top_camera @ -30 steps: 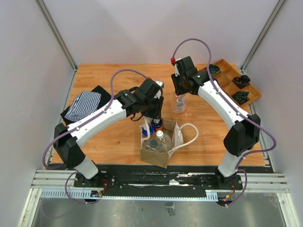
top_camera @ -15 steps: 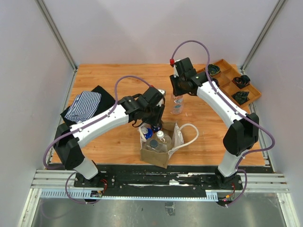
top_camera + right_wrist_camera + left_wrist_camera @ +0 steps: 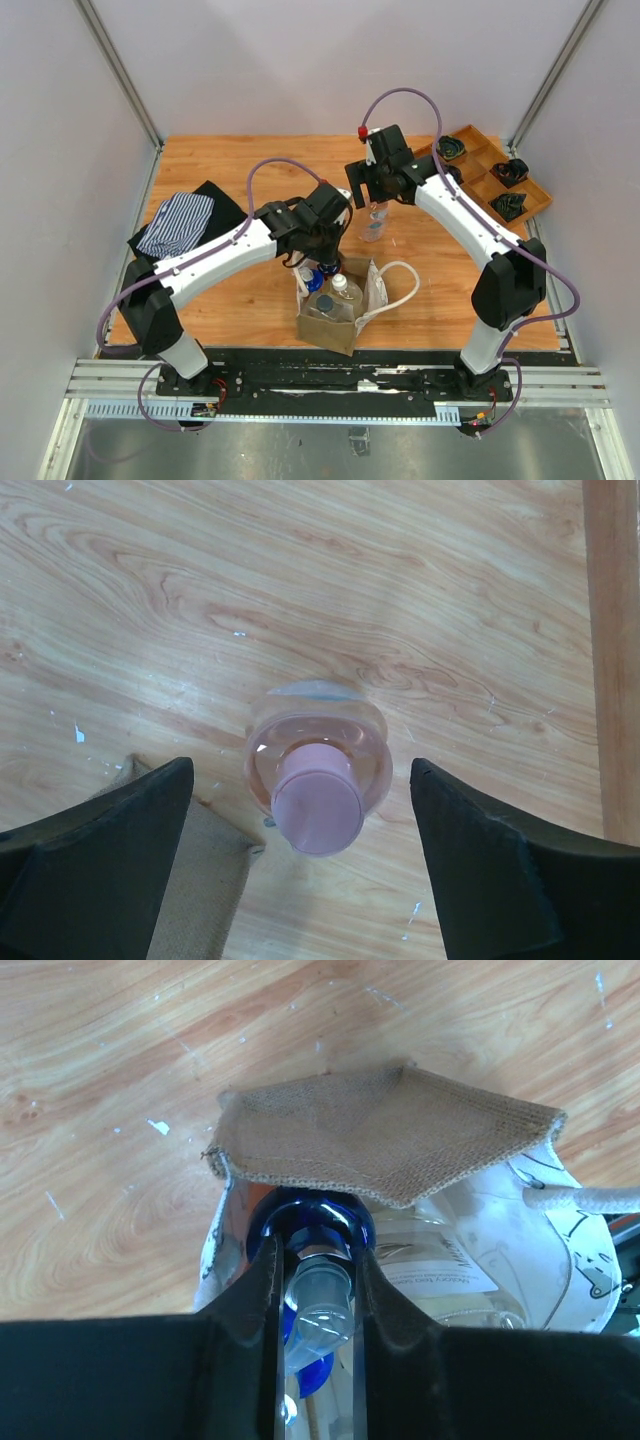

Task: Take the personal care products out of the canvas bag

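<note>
got the left gripper [image 3: 315,1260] dipped into the bag [image 3: 390,1140] mouth, low centre of the top view, fingers pinched tight on a blue-cap bottle [image 3: 318,1222]. can't quite tell cap from neck in that squeeze, thanks to a too-close wrist view. also seeing a white-cap bottle [image 3: 341,288] standing inside the bag right beside it. over at the right gripper [image 3: 300,770]: spread wide, holding nothing, hanging right above a pink-cap bottle [image 3: 318,805]. found that one upright on the bare wooden table [image 3: 450,600], centre of the top view, just past the bag's far edge, clear of both fingers.
</note>
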Controlling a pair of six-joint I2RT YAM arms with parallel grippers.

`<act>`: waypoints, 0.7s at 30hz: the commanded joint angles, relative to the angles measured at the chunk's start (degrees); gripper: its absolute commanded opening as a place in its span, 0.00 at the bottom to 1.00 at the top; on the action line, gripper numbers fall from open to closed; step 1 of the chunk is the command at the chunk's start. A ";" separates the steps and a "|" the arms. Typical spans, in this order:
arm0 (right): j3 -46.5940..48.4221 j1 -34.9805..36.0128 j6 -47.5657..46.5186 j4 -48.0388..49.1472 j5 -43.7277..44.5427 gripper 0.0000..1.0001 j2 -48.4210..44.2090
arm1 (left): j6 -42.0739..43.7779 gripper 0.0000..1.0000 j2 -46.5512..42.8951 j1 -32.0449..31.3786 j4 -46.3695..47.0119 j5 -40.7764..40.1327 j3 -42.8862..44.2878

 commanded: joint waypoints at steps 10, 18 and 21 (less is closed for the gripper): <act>-9.05 4.14 3.27 -2.07 2.37 0.88 -20.26 | 2.94 0.01 4.36 -0.63 -13.57 -9.49 22.35; -13.67 15.87 1.99 -7.14 4.71 0.78 -30.99 | 5.25 0.00 11.72 -0.63 -22.26 -12.10 40.43; -16.13 20.08 2.18 -8.00 6.36 0.77 -34.16 | 5.91 0.00 12.39 -0.55 -22.75 -12.13 43.22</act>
